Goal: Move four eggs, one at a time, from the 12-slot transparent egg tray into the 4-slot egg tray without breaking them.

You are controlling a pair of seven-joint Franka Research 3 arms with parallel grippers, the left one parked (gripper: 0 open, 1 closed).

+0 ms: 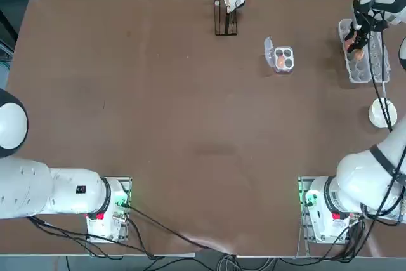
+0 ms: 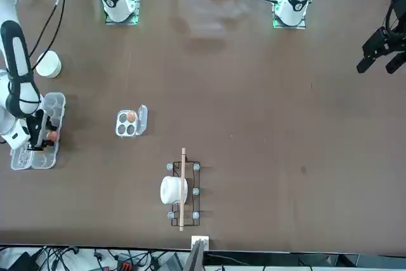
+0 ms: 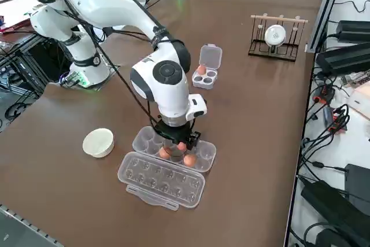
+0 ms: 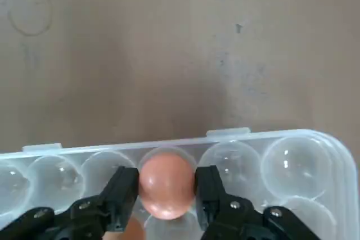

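As the tray sits unlabelled, the right gripper (image 4: 167, 188) pinches an egg (image 4: 166, 186).

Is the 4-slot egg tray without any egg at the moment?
No, an egg sits in one cup of it.

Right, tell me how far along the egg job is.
Done: one orange-brown egg sits in the small clear plastic four-cup tray. In hand: the right gripper grips another egg in the long clear plastic carton. Left: placing that, plus two more eggs there.
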